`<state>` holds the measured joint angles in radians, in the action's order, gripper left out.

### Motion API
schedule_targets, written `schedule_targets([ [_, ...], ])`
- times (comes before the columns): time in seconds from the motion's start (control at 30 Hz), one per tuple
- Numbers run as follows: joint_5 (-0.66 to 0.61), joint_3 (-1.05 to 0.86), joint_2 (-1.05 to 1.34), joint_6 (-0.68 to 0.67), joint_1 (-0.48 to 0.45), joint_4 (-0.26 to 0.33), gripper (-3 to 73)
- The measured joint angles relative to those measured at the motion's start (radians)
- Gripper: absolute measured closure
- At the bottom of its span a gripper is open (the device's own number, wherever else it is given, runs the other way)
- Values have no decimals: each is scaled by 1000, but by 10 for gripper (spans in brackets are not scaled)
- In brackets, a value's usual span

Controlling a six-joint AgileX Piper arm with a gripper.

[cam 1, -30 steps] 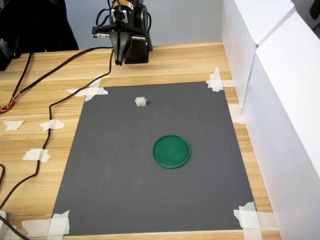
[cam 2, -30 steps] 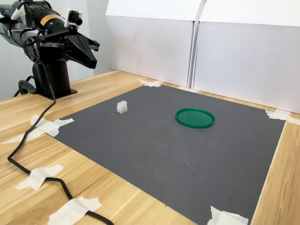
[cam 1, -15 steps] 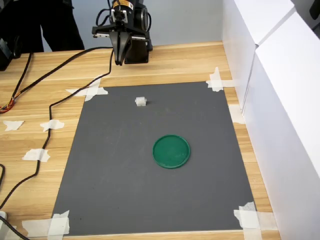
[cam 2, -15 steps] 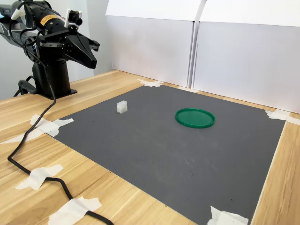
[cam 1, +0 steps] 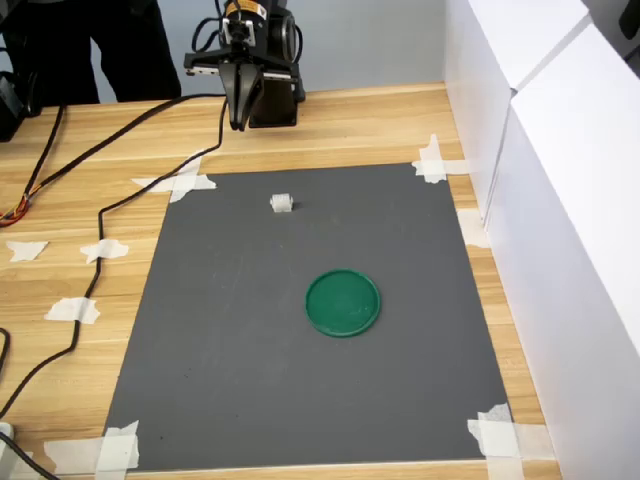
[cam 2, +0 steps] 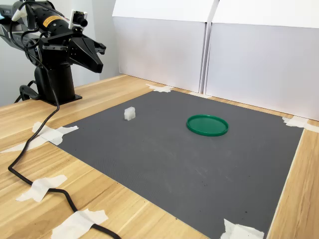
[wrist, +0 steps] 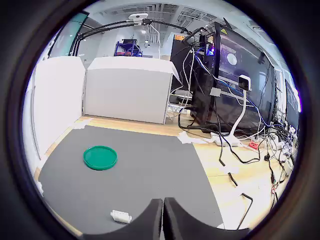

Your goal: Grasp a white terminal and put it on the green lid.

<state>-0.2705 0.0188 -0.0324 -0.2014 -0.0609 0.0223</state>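
Note:
A tiny white terminal (cam 1: 282, 204) (cam 2: 129, 113) (wrist: 121, 216) lies on the dark grey mat (cam 1: 250, 350), near the mat's far edge in the first exterior view. The round green lid (cam 1: 343, 302) (cam 2: 207, 125) (wrist: 100, 157) rests flat near the mat's middle, with nothing on it. My gripper (cam 1: 238, 124) (cam 2: 98, 66) (wrist: 163, 209) hangs shut and holding nothing above the wooden table beside the arm's base, short of the mat and well apart from the terminal. In the wrist view the two black fingers meet with no gap.
White panels (cam 1: 540, 150) wall the first exterior view's right side of the mat. Torn tape pieces (cam 1: 180, 184) hold the mat's corners. A black cable (cam 1: 95, 250) trails over the wood at the first exterior view's left. A person in dark clothes (cam 1: 90, 50) stands behind the table.
The arm, terminal and lid have not moved. The person behind the table has shifted a little to the first exterior view's right.

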Motion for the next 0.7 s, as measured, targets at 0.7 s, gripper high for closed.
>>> schedule_targets([
  [0.7, -24, 87, -111, 0, 0, 0, 711],
])
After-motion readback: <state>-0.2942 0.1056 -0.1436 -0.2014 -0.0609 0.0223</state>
